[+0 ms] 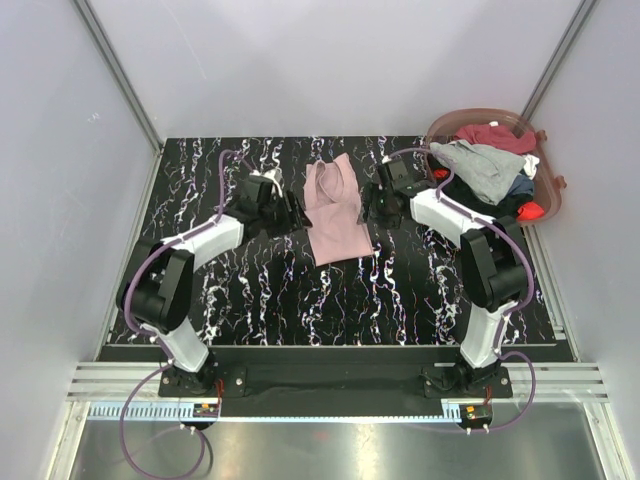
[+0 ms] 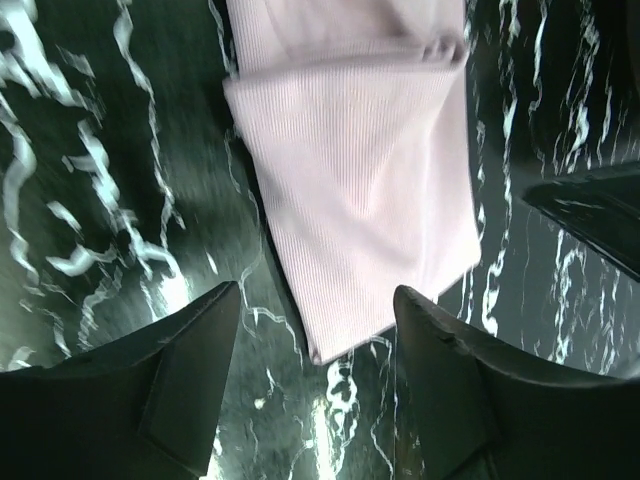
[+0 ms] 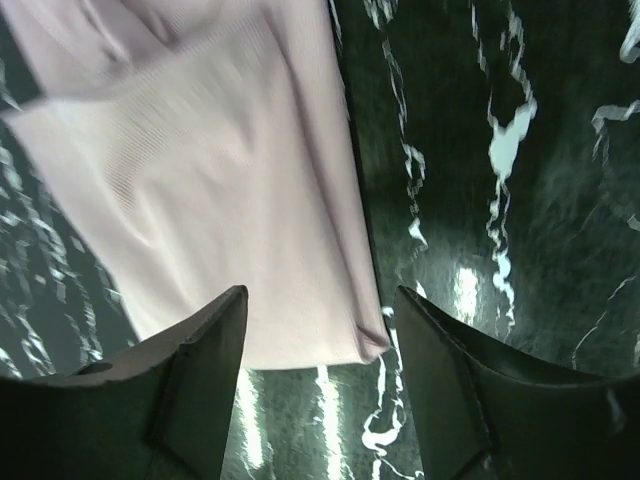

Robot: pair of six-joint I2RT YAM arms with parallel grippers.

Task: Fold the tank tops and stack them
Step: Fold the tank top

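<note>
Left tool (image 2: pixel 317 290) is standing wide open, its two dark fingers flanking the near left corner of the dusty pink ribbed-cloth tank top (image 1: pixel 336 215) and gripping nothing. Whether the fingertips are touching the black white-veined table (image 1: pixel 250 300) cannot be told from the wrist view. Right tool (image 3: pixel 320 292) is mirroring this pose: the jaws are spread equally wide, straddling the near right corner of the same garment, with no cloth pinched between them.

The garment is lying flat at the middle of the table, between the two tools, with its folded edge toward the arm bases and its straps toward the far edge. It is presenting a narrow outline, and a layer edge is crossing it in the wrist views, so a first crosswise fold is judged to be done. The step in hand is judged to be a second crosswise fold. The next move is calling for both tools to descend, close on the two near corners together, lift slightly, and carry the folded edge toward the straps at a matched pace, so that the thin cloth is not skewing.

At the far right corner, the round brownish translucent plastic basket (image 1: pixel 470 115) is holding the grey tank top (image 1: pixel 485 165) uppermost, the maroon tank top (image 1: pixel 495 135) behind it, and the black tank top (image 1: pixel 505 200) and red tank top (image 1: pixel 535 210) at its near side. All four are lying unfolded.
</note>
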